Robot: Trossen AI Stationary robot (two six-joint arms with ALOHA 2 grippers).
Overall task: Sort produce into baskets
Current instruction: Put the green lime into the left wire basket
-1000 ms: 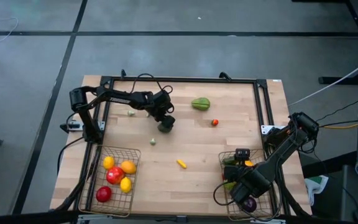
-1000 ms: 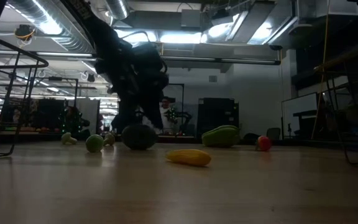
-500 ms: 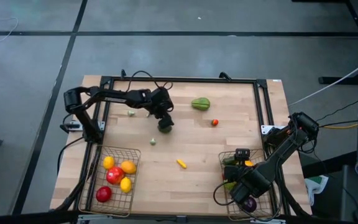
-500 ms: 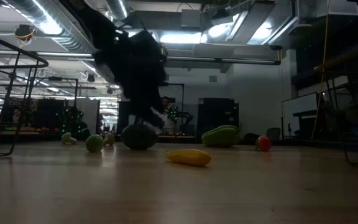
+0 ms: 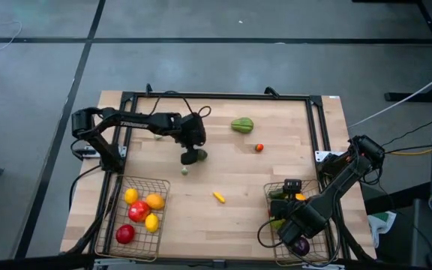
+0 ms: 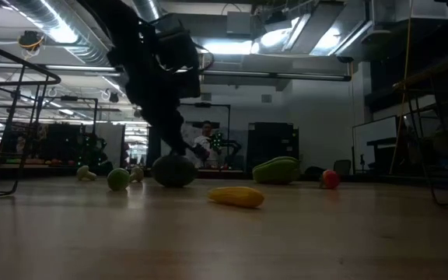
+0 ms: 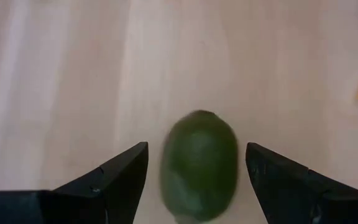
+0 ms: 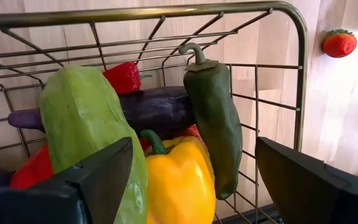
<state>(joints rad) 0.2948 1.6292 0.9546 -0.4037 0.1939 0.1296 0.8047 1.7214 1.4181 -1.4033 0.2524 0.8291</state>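
Note:
A dark green round piece (image 7: 199, 167) lies on the bare table, and it also shows in the high view (image 5: 201, 155) and the low view (image 6: 173, 171). My left gripper (image 7: 196, 149) is open, one finger on each side of this piece, with narrow gaps showing. In the high view my left gripper (image 5: 190, 156) is at the table's middle left. My right gripper (image 8: 193, 142) is open and empty above the right wire basket (image 8: 166, 12), and shows in the high view (image 5: 298, 234). That basket holds a light green piece, a yellow pepper, a dark green pepper, a purple eggplant and red pieces.
The left basket (image 5: 118, 211) at the near left holds red, yellow and orange pieces. Loose on the table are a light green squash (image 5: 241, 124), a small red piece (image 5: 259, 148), a yellow piece (image 5: 219, 197), a small green ball (image 5: 184, 170) and a pale piece (image 5: 157, 136).
My left gripper has turned and risen slightly, over about the same spot on the table. The dark green piece has stayed on the table. My right arm has kept still.

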